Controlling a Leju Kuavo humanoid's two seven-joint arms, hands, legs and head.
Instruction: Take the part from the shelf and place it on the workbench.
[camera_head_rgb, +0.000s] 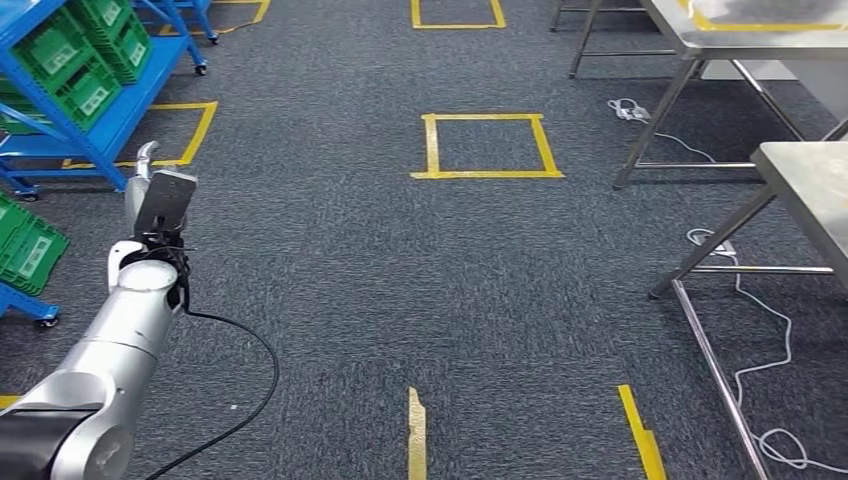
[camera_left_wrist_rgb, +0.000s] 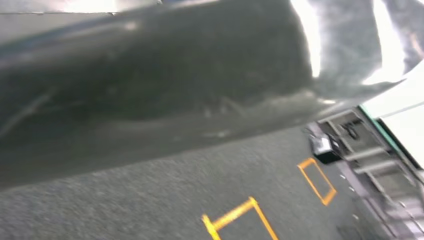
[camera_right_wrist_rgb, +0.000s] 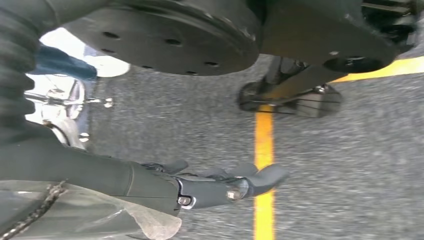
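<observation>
Steel counter (camera_head_rgb: 800, 175) stands far right across the carpet; blue shelf (camera_head_rgb: 95, 120) far left. Left hand (camera_head_rgb: 160, 200), raised, is open, holding nothing. Right hand (camera_right_wrist_rgb: 220, 185) hangs slack, fingers loosely apart, holding nothing.

Yellow tape square (camera_head_rgb: 487, 146) on grey carpet (camera_head_rgb: 330, 260); white cable (camera_head_rgb: 765, 345) trailing.
</observation>
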